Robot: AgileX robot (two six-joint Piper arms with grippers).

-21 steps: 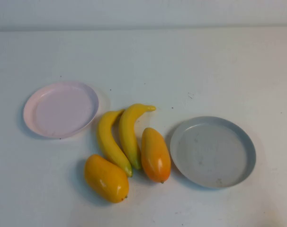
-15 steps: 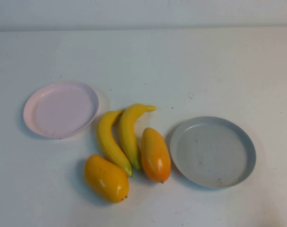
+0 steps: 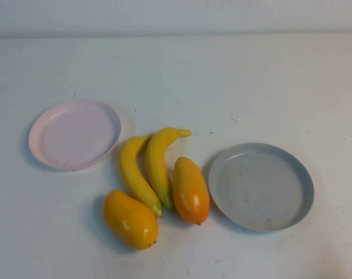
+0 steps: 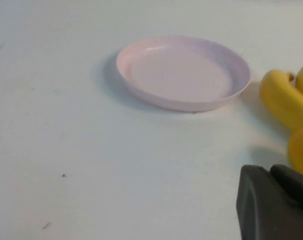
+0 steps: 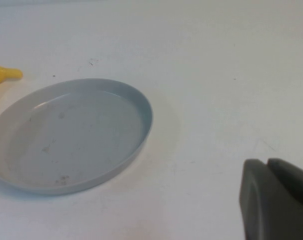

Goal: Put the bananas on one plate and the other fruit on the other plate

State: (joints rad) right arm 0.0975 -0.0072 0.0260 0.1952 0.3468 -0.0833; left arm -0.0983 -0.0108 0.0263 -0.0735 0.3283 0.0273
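White tabletop, nothing sorted yet. From the high view, the bananas lie side by side mid-table, long axes running toward and away from the robot, mangoes flanking them, pink plate to the left, grey plate to the right.

Left wrist view: left gripper, clenched shut and empty, sits near the pink plate with the fruit just beyond, so it's probably the closer arm.

Right wrist view: right gripper, shut too, hangs beside the grey plate.
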